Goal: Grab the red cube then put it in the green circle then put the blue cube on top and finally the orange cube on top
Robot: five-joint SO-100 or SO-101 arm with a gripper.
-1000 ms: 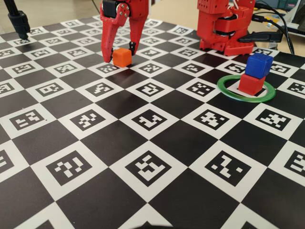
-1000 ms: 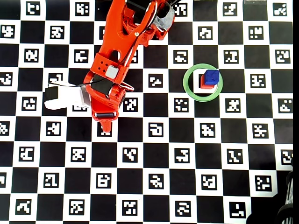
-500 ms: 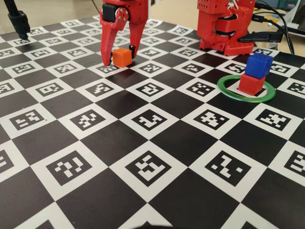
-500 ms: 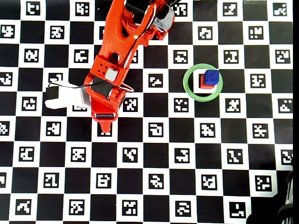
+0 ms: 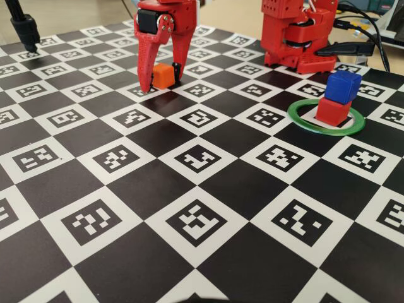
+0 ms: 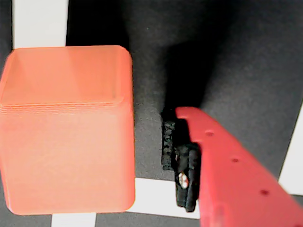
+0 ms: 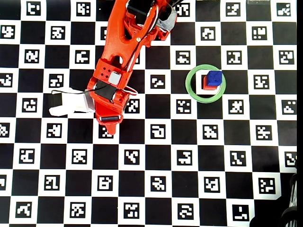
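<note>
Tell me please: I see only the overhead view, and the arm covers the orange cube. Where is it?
Observer: In the fixed view the orange cube stands between the two jaws, on the checkered board.
Operator: Do the jaws touch it?
Observer: In the wrist view a dark gap shows between the cube's side and the black pad of one finger. The other finger is outside that frame.
Operator: Is it lifted?
Observer: It seems not. In the fixed view it appears to rest on the board.
</note>
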